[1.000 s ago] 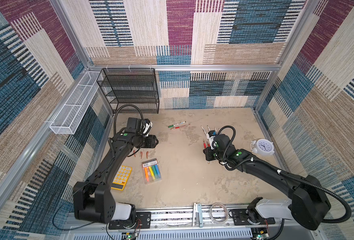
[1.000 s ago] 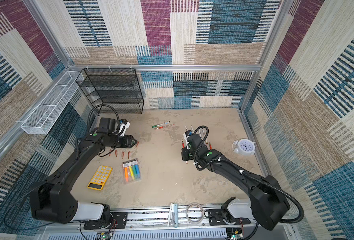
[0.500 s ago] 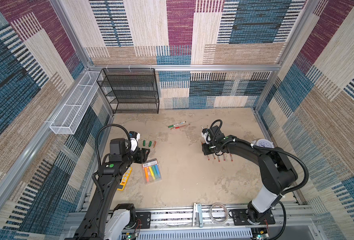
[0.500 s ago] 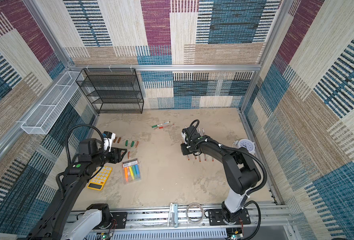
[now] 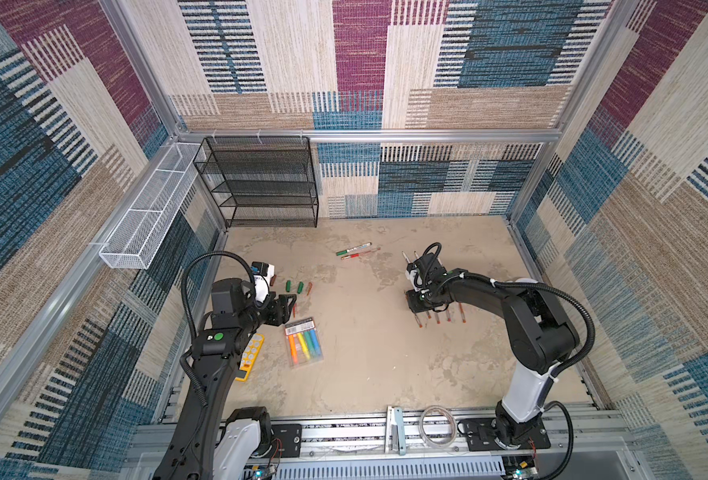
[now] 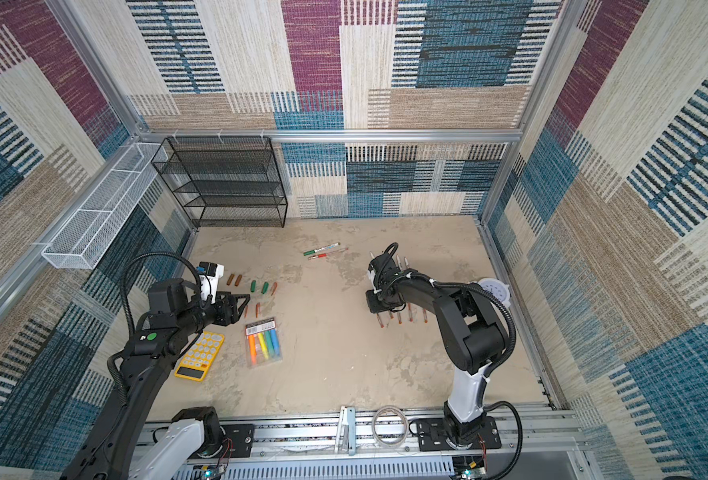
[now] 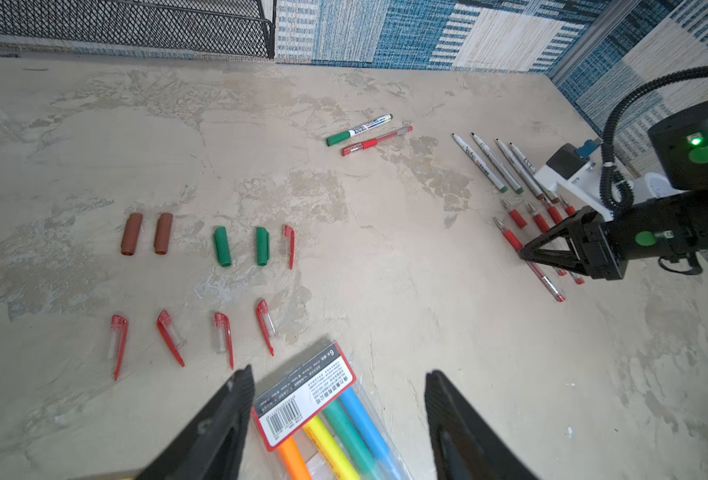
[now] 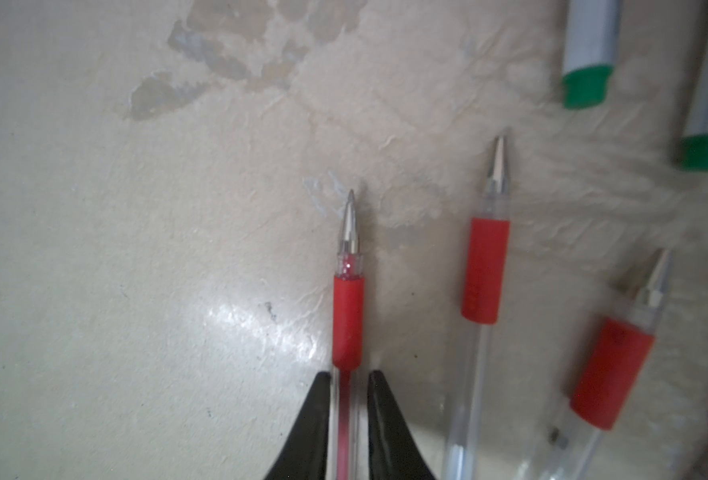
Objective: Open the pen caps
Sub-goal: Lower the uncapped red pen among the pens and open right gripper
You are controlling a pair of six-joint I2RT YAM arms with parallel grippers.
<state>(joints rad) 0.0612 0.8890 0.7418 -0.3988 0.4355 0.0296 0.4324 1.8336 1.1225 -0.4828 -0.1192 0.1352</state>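
Observation:
Loose pen caps lie in rows at the left: two brown point(image 7: 131, 234), two green point(image 7: 222, 246) and several red ones point(image 7: 224, 338). My left gripper point(image 7: 337, 372) hangs open and empty just in front of them, over the highlighter pack. Uncapped white markers point(image 7: 485, 164) and red pens point(image 7: 514, 216) lie in rows at the right. My right gripper point(image 8: 348, 374) is down there, its jaws barely parted around the clear barrel of one uncapped red pen point(image 8: 347, 316) lying on the table. A capped green marker point(image 5: 354, 248) and a capped red pen point(image 5: 360, 253) lie mid-back.
The highlighter pack point(image 5: 304, 343) and a yellow calculator point(image 6: 200, 355) lie front left. A black mesh rack point(image 5: 260, 183) and a white wire basket point(image 5: 148, 216) stand along the back left. A white clock point(image 6: 494, 289) sits behind my right arm, a tape roll point(image 5: 438, 424) at the front rail.
My left gripper has drawn back from the cap rows toward the front left and opened wider. My right gripper has come down with the red pen beside the pen row and its jaws have loosened.

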